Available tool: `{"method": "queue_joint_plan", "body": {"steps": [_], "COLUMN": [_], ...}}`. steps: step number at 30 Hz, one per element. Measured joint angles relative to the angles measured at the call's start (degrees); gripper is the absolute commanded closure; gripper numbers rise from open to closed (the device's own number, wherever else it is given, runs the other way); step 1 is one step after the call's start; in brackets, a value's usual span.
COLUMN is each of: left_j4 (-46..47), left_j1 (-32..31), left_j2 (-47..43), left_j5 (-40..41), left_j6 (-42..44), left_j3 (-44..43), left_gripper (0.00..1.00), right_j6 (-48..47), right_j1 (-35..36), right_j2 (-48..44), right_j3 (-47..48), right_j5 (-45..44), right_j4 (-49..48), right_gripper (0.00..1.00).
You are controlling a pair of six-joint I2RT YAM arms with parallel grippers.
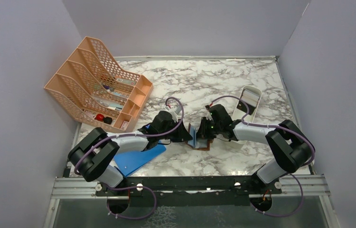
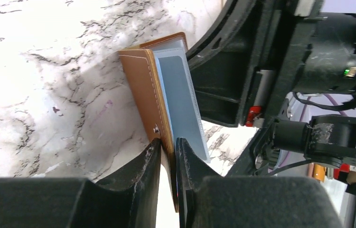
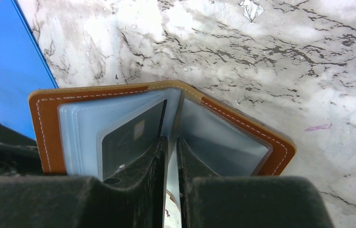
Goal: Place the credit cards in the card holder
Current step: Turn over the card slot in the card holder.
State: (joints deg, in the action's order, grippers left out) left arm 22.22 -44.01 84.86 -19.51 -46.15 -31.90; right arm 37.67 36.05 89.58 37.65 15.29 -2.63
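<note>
The brown leather card holder [image 1: 203, 142] stands open on its edge on the marble table between both grippers. My left gripper [image 2: 169, 153] is shut on its leather cover [image 2: 143, 85], close to the snap stud. My right gripper [image 3: 171, 145] is shut on a thin light blue inner leaf at the fold of the card holder [image 3: 48, 123]; I cannot tell whether this leaf is a sleeve or the light blue card. The dark card [image 3: 128, 137] sits inside a clear sleeve left of my right fingers. A light blue panel [image 2: 181, 95] shows behind the cover.
An orange mesh rack [image 1: 100, 90] stands at the back left. A bright blue board [image 1: 140, 156] lies under the left arm and also shows in the right wrist view [image 3: 5, 66]. A white oblong tray [image 1: 249, 99] lies at the back right.
</note>
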Motion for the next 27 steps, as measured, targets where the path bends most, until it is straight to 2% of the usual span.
{"method": "queue_joint_plan", "body": {"steps": [5, 7, 12, 18, 23, 27], "left_j4": [-1.2, -2.8, -12.6, -22.1, -26.1, -28.0], "left_j1": [0.0, 0.0, -0.1, -0.2, -0.3, -0.3], "left_j2": [0.7, 0.4, -1.9, -5.6, -5.7, -5.1], "left_j5": [1.1, 2.1, 6.6, 12.3, 13.6, 13.8], "left_j6": [0.5, 1.1, 4.7, 8.6, 9.7, 10.1], "left_j3": [0.0, -0.2, -4.2, -9.1, -10.8, -10.8], "left_gripper": [0.97, 1.00, 1.00, 1.00, 1.00, 1.00], "right_j6": [0.0, 0.0, -0.2, 1.0, 3.1, 3.5], "right_j1": [0.0, 0.0, 0.0, 0.0, 0.0, 0.0], "right_j2": [0.0, -0.2, -2.7, -8.7, -12.4, -10.9], "right_j3": [0.0, 0.2, 1.0, 3.9, 6.2, 6.9], "right_j5": [0.3, 0.3, 0.3, 1.2, 2.7, 2.9], "right_j4": [-0.2, 0.3, 4.7, 10.0, 9.8, 9.7], "right_gripper": [0.75, 0.73, 0.67, 0.55, 0.54, 0.53]}}
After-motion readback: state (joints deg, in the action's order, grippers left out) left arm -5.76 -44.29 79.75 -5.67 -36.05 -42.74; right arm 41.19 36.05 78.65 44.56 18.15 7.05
